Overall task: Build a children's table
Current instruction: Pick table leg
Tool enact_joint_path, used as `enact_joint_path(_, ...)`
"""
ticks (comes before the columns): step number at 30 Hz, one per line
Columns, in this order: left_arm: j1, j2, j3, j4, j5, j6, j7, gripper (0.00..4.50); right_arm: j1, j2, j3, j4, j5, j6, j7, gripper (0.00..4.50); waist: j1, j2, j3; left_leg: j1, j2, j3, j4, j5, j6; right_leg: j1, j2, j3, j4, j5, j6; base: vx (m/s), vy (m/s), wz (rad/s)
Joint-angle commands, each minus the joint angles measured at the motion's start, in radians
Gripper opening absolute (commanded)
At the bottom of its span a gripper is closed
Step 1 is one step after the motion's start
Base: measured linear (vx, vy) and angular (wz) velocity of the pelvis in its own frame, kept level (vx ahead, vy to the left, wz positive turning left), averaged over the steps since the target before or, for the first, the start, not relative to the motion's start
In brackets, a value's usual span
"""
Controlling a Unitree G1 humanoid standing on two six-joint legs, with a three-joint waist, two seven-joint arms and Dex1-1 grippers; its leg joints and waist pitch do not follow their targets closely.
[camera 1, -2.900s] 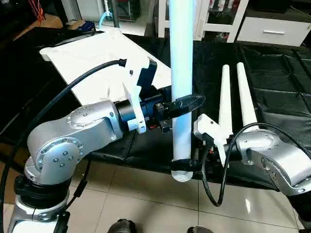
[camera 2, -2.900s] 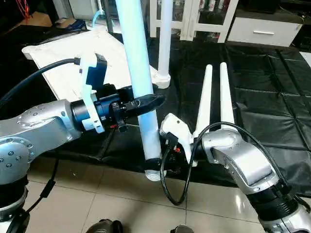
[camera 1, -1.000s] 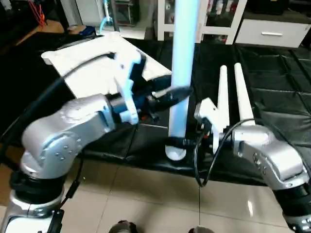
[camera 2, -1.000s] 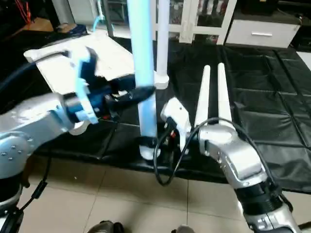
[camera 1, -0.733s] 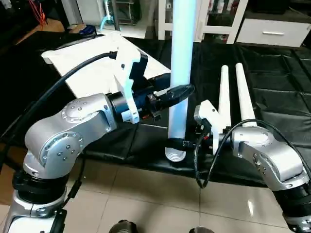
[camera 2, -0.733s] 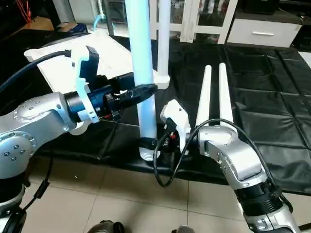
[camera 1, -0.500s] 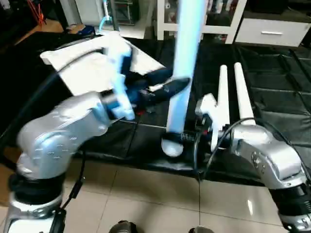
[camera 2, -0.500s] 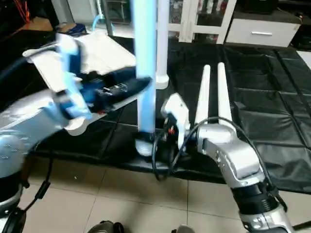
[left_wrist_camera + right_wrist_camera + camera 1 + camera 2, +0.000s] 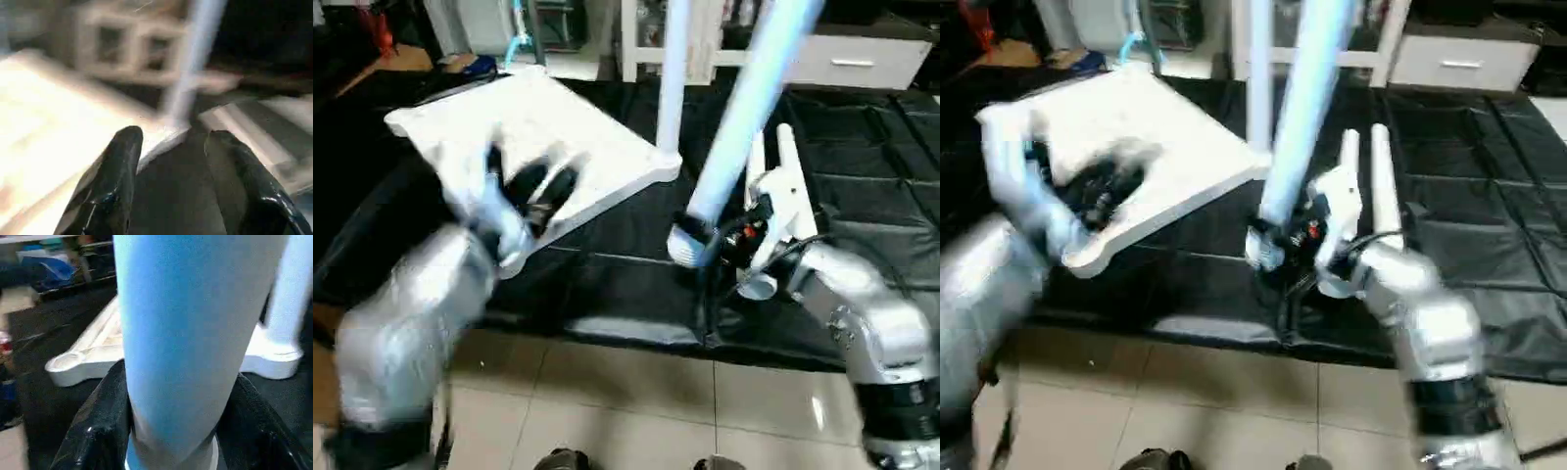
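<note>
A white tabletop [image 9: 533, 137] is lying on the black-covered counter [image 9: 862, 196] toward its far left corner, with one leg [image 9: 672, 78] standing upright in its right corner socket. The right gripper [image 9: 710, 235] is gripping a second leg [image 9: 744, 108] near its wide end with its jaws closed on it, tilting it above the counter. Two spare legs [image 9: 1371, 186] are lying side by side just behind that gripper. The left gripper [image 9: 168, 176] is hovering over the tabletop's near edge, jaws apart and holding nothing.
</note>
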Motion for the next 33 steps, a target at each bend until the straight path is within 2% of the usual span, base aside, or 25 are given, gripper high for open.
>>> enact_joint_path(1, 0.020, -0.002, 0.009, -0.049, 0.067, -0.042, 0.048, 2.42, 0.002, 0.002, 0.006, -0.049, -0.013, -0.012, -0.019, 1.88, 0.002, 0.000, -0.074, 0.038, 0.014, -0.019, -0.081, -0.323, -0.047, 0.026, 0.005, 0.000, -0.085, -0.289, -0.106, 0.000, 0.000, 0.00)
enact_joint_path(2, 0.020, -0.002, 0.009, -0.049, 0.067, -0.042, 0.048, 2.42, 0.002, 0.002, 0.006, -0.049, -0.013, -0.012, -0.019, 1.88, 0.002, 0.000, -0.074, 0.038, 0.014, -0.019, -0.081, -0.323, -0.047, 0.026, 0.005, 0.000, -0.085, -0.289, -0.106, 0.000, 0.000, 0.00)
enact_joint_path(3, 0.067, -0.038, 0.008, -0.057, 0.120, -0.100, 0.072, 2.42, 0.017, 0.025, -0.007, -0.066, 0.008, -0.004, -0.042, 1.88, 0.003, -0.012, -0.076, 0.038, 0.015, -0.017, -0.081, -0.321, -0.036, 0.026, 0.007, 0.001, -0.087, -0.267, -0.118, 0.000, 0.000, 0.00)
enact_joint_path(4, 0.079, -0.045, -0.001, -0.054, 0.145, -0.118, 0.082, 2.42, 0.023, 0.032, -0.009, -0.072, 0.013, -0.005, -0.048, 1.88, 0.005, -0.009, -0.075, 0.037, 0.017, -0.016, -0.082, -0.316, -0.030, 0.026, 0.005, 0.001, -0.085, -0.251, -0.125, 0.000, 0.000, 0.00)
enact_joint_path(5, 0.085, -0.040, -0.024, -0.040, 0.173, -0.136, 0.082, 2.42, 0.030, 0.038, -0.008, -0.071, 0.014, -0.008, -0.051, 1.88, 0.006, -0.017, -0.077, 0.037, 0.017, -0.015, -0.081, -0.312, -0.026, 0.026, 0.004, 0.001, -0.085, -0.249, -0.126, 0.000, 0.000, 0.00)
enact_joint_path(6, 0.085, -0.040, -0.024, -0.040, 0.173, -0.136, 0.082, 2.42, 0.030, 0.038, -0.008, -0.071, 0.014, -0.008, -0.051, 1.88, 0.010, -0.010, -0.077, 0.038, 0.016, -0.015, -0.080, -0.305, -0.023, 0.024, 0.004, 0.002, -0.083, -0.246, -0.122, 0.000, 0.000, 0.00)
enact_joint_path(9, 0.074, -0.027, -0.099, -0.004, 0.248, -0.186, 0.089, 2.42, 0.033, 0.059, 0.012, -0.046, -0.015, -0.039, -0.057, 1.88, 0.012, -0.003, -0.078, 0.036, 0.014, -0.016, -0.081, -0.301, -0.030, 0.024, 0.005, 0.002, -0.082, -0.228, -0.113, 0.000, 0.000, 0.00)
enact_joint_path(10, 0.060, -0.026, -0.115, -0.002, 0.253, -0.175, 0.088, 2.42, 0.031, 0.061, 0.015, -0.042, -0.015, -0.043, -0.056, 1.88, 0.013, -0.008, -0.079, 0.036, 0.014, -0.015, -0.081, -0.306, -0.034, 0.025, 0.003, 0.002, -0.081, -0.228, -0.113, 0.000, 0.000, 0.00)
enact_joint_path(12, 0.042, -0.029, -0.125, 0.012, 0.266, -0.176, 0.090, 2.42, 0.029, 0.065, 0.016, -0.036, -0.019, -0.050, -0.061, 1.88, 0.015, -0.005, -0.079, 0.039, 0.014, -0.015, -0.081, -0.311, -0.038, 0.022, 0.004, 0.003, -0.080, -0.231, -0.115, 0.000, 0.000, 0.00)
enact_joint_path(13, 0.034, -0.031, -0.127, 0.023, 0.274, -0.183, 0.090, 2.42, 0.028, 0.067, 0.016, -0.032, -0.022, -0.054, -0.065, 1.88, 0.016, -0.009, -0.080, 0.036, 0.013, -0.014, -0.080, -0.303, -0.037, 0.025, 0.002, 0.003, -0.080, -0.228, -0.119, 0.000, 0.000, 0.00)
enact_joint_path(15, 0.028, -0.034, -0.134, 0.049, 0.300, -0.207, 0.070, 2.42, 0.029, 0.076, 0.012, -0.026, -0.029, -0.058, -0.083, 1.88, 0.014, -0.009, -0.080, 0.035, 0.011, -0.014, -0.079, -0.304, -0.036, 0.024, 0.002, 0.004, -0.082, -0.237, -0.118, 0.000, 0.000, 0.00)
enact_joint_path(16, 0.023, -0.036, -0.139, 0.062, 0.313, -0.214, 0.066, 2.42, 0.029, 0.080, 0.012, -0.023, -0.034, -0.057, -0.093, 1.88, 0.012, 0.000, -0.078, 0.033, 0.008, -0.010, -0.078, -0.309, -0.027, 0.024, -0.003, 0.005, -0.085, -0.247, -0.118, 0.000, 0.000, 0.00)
enact_joint_path(17, 0.019, -0.045, -0.141, 0.072, 0.321, -0.216, 0.067, 2.42, 0.032, 0.079, 0.018, -0.023, -0.043, -0.059, -0.097, 1.88, 0.012, -0.006, -0.078, 0.031, 0.006, -0.007, -0.076, -0.305, -0.014, 0.025, -0.006, 0.007, -0.087, -0.254, -0.117, 0.000, 0.000, 0.00)
enact_joint_path(18, 0.019, -0.046, -0.142, 0.073, 0.321, -0.216, 0.068, 2.42, 0.032, 0.079, 0.018, -0.023, -0.044, -0.059, -0.097, 1.88, 0.014, -0.008, -0.080, 0.026, 0.002, -0.002, -0.072, -0.290, 0.025, 0.029, -0.018, 0.012, -0.092, -0.274, -0.120, 0.000, 0.000, 0.00)
enact_joint_path(19, 0.017, -0.050, -0.145, 0.079, 0.328, -0.224, 0.069, 2.42, 0.035, 0.076, 0.024, -0.024, -0.052, -0.062, -0.097, 1.88, 0.018, -0.003, -0.083, 0.019, -0.001, 0.001, -0.064, -0.256, 0.074, 0.036, -0.034, 0.020, -0.095, -0.279, -0.127, 0.000, 0.000, 0.00)
enact_joint_path(20, 0.017, -0.051, -0.147, 0.082, 0.332, -0.229, 0.070, 2.42, 0.036, 0.076, 0.026, -0.024, -0.055, -0.064, -0.097, 1.88, 0.018, -0.003, -0.083, 0.019, -0.001, 0.001, -0.064, -0.256, 0.074, 0.036, -0.034, 0.020, -0.095, -0.279, -0.127, 0.000, 0.000, 0.00)
enact_joint_path(21, 0.019, -0.051, -0.152, 0.085, 0.336, -0.233, 0.069, 2.42, 0.039, 0.077, 0.027, -0.025, -0.058, -0.066, -0.097, 1.88, 0.024, -0.008, -0.085, 0.011, -0.004, 0.002, -0.051, -0.214, 0.148, 0.042, -0.058, 0.032, -0.106, -0.291, -0.131, 0.000, 0.000, 0.00)
enact_joint_path(22, 0.022, -0.045, -0.163, 0.089, 0.345, -0.241, 0.064, 2.42, 0.045, 0.078, 0.030, -0.026, -0.061, -0.068, -0.096, 1.88, 0.029, -0.008, -0.086, 0.010, -0.002, -0.002, -0.040, -0.191, 0.190, 0.043, -0.076, 0.041, -0.112, -0.292, -0.139, 0.000, 0.000, 0.00)
enact_joint_path(24, 0.024, -0.043, -0.168, 0.092, 0.350, -0.244, 0.058, 2.42, 0.049, 0.078, 0.035, -0.026, -0.064, -0.072, -0.096, 1.88, 0.030, -0.007, -0.087, 0.016, 0.000, -0.004, -0.046, -0.180, 0.227, 0.038, -0.067, 0.034, -0.111, -0.290, -0.156, 0.001, 0.029, 0.04)
enact_joint_path(26, 0.028, -0.043, -0.170, 0.094, 0.355, -0.247, 0.053, 2.42, 0.055, 0.076, 0.045, -0.026, -0.070, -0.079, -0.096, 1.88, 0.029, 0.005, -0.095, 0.027, 0.000, -0.001, -0.053, -0.135, 0.270, 0.032, -0.045, 0.019, -0.098, -0.228, -0.170, 0.001, 0.065, 0.07)
enact_joint_path(27, 0.031, -0.045, -0.169, 0.093, 0.358, -0.250, 0.049, 2.42, 0.060, 0.076, 0.050, -0.026, -0.075, -0.083, -0.095, 1.88, 0.026, 0.009, -0.100, 0.032, -0.001, 0.000, -0.053, -0.093, 0.308, 0.027, -0.030, 0.008, -0.088, -0.173, -0.177, -0.007, 0.069, 0.04)
enact_joint_path(28, 0.037, -0.048, -0.166, 0.092, 0.366, -0.254, 0.045, 2.42, 0.065, 0.078, 0.055, -0.026, -0.080, -0.087, -0.096, 1.88, 0.025, 0.006, -0.098, 0.032, -0.001, 0.003, -0.054, -0.095, 0.328, 0.025, -0.033, 0.005, -0.089, -0.170, -0.178, -0.007, 0.069, 0.04)
enact_joint_path(30, 0.044, -0.051, -0.163, 0.091, 0.374, -0.256, 0.042, 2.42, 0.067, 0.082, 0.054, -0.025, -0.083, -0.088, -0.098, 1.88, 0.025, -0.001, -0.094, 0.037, -0.003, 0.006, -0.058, -0.142, 0.327, 0.024, -0.039, 0.006, -0.099, -0.209, -0.169, -0.016, 0.088, 0.07)
enact_joint_path(32, 0.047, -0.051, -0.163, 0.090, 0.376, -0.257, 0.042, 2.42, 0.067, 0.083, 0.054, -0.024, -0.084, -0.088, -0.099, 1.88, 0.026, 0.004, -0.092, 0.040, -0.001, 0.005, -0.064, -0.183, 0.312, 0.025, -0.047, 0.006, -0.106, -0.244, -0.155, -0.024, 0.097, 0.08)
enact_joint_path(33, 0.054, -0.051, -0.163, 0.089, 0.378, -0.258, 0.043, 2.42, 0.067, 0.086, 0.053, -0.021, -0.084, -0.089, -0.102, 1.88, 0.021, 0.001, -0.089, 0.044, -0.002, 0.007, -0.076, -0.240, 0.281, 0.021, -0.041, 0.000, -0.109, -0.279, -0.122, -0.037, 0.092, 0.06)
